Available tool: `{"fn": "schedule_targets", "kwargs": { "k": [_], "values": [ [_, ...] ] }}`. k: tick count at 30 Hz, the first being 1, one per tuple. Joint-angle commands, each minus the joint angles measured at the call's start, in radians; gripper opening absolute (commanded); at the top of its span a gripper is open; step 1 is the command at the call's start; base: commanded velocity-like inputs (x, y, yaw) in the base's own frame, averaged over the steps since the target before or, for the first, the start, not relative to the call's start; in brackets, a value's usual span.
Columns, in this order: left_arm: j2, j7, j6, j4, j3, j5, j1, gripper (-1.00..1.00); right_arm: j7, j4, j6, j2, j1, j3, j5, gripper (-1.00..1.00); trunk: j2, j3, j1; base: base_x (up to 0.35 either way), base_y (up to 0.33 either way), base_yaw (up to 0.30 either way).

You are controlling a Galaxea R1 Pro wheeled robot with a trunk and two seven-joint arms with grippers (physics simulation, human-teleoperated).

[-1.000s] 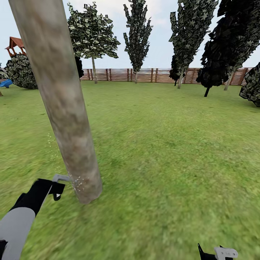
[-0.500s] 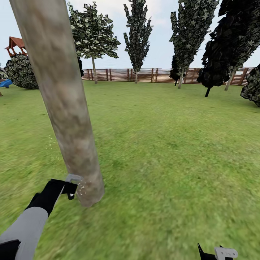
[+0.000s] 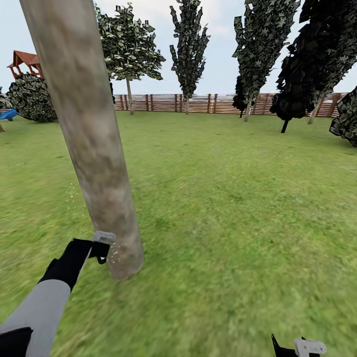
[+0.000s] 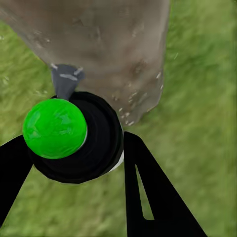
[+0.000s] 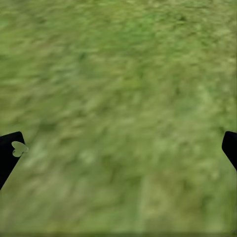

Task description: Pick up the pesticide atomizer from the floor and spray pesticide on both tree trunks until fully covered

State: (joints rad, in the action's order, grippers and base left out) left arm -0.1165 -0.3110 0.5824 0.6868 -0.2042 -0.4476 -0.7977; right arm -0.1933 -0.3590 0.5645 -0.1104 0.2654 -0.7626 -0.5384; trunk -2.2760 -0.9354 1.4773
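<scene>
Lower left of the head view: the left gripper pinches the pesticide atomizer, nozzle almost touching the tree trunk, where white pesticide specks its base. Spraying is underway; coverage higher up looks needed next. The right gripper hangs spread over grass.

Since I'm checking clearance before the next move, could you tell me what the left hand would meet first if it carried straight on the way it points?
Most likely the tree trunk. The left hand holds the sprayer, whose nozzle aims at the trunk's base close ahead; exact depth is unclear.
</scene>
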Motion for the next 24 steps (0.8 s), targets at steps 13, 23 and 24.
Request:
{"fn": "schedule_targets", "kwargs": {
  "k": [13, 23, 24],
  "values": [
    [0.028, -0.01, 0.01, 0.009, 0.019, 0.002, -0.017, -1.0, 0.0, 0.0, 0.0, 0.0, 0.0, 0.0, 0.0, 1.0, 0.0, 0.0, 0.0, 0.0, 0.0, 0.0],
    [-0.031, -0.152, 0.064, 0.111, 0.023, 0.001, -0.022, -1.0, 0.0, 0.0, 0.0, 0.0, 0.0, 0.0, 0.0, 1.0, 0.0, 0.0, 0.0, -0.119, 0.0, 0.0],
    [-0.016, -0.152, 0.072, 0.118, 0.024, 0.001, -0.024, -1.0, 0.0, 0.0, 0.0, 0.0, 0.0, 0.0, 0.0, 1.0, 0.0, 0.0, 0.0, -0.193, 0.0, 0.0]
  ]
}}
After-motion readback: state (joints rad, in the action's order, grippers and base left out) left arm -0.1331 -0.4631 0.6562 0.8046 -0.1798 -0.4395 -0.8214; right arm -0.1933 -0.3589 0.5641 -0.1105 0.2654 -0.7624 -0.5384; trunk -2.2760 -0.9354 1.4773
